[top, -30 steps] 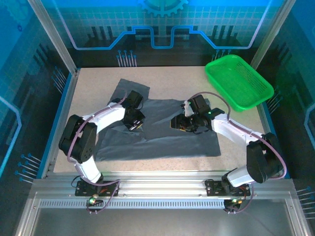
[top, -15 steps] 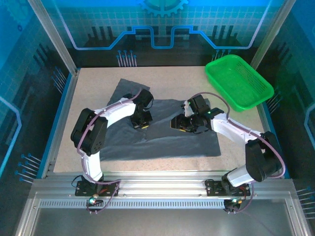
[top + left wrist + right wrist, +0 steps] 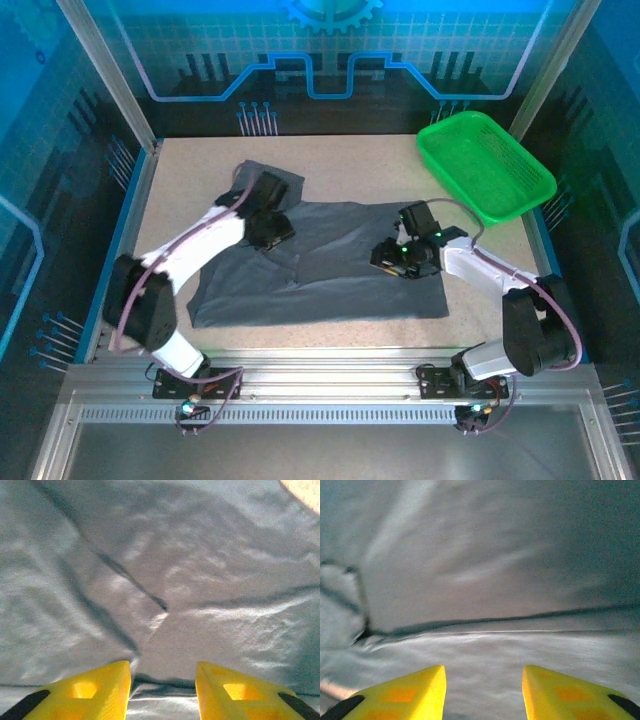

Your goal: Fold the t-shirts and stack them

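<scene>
- While the shirt [image 3: 320, 275] lies spread on the table [image 3: 185, 200], its near side is already folded over. Its far-left sleeve [image 3: 262, 178] sticks out flat toward the back.
- Just on the near side of that sleeve, the left gripper [image 3: 268, 232] is rising over the shirt's shoulder area. Its wrist view shows the left gripper [image 3: 162, 680] with fingers spread, cloth showing in the gap and nothing clamped. A dark crease [image 3: 132, 582] runs diagonally ahead of it. I judge it has just let go of the cloth and is moving away.
- Across the middle, the shirt's body lies lightly wrinkled, with its hem toward the right edge.
- Further right, the right gripper [image 3: 392, 256] hovers low over the shirt's right part, inside its right edge. Its wrist view shows the right gripper [image 3: 482, 680] parted too, with a raised fold line [image 3: 495, 622] crossing just ahead of the fingertips. Whether the pads touch the cloth is hard to tell, as that picture is blurred. The mirrored placing suggests both arms are meant to work the cloth together, so that it doesn't skew.
- At the far right corner, the basket [image 3: 487, 170] stands apart from the shirt and out of the arms' way.
</scene>
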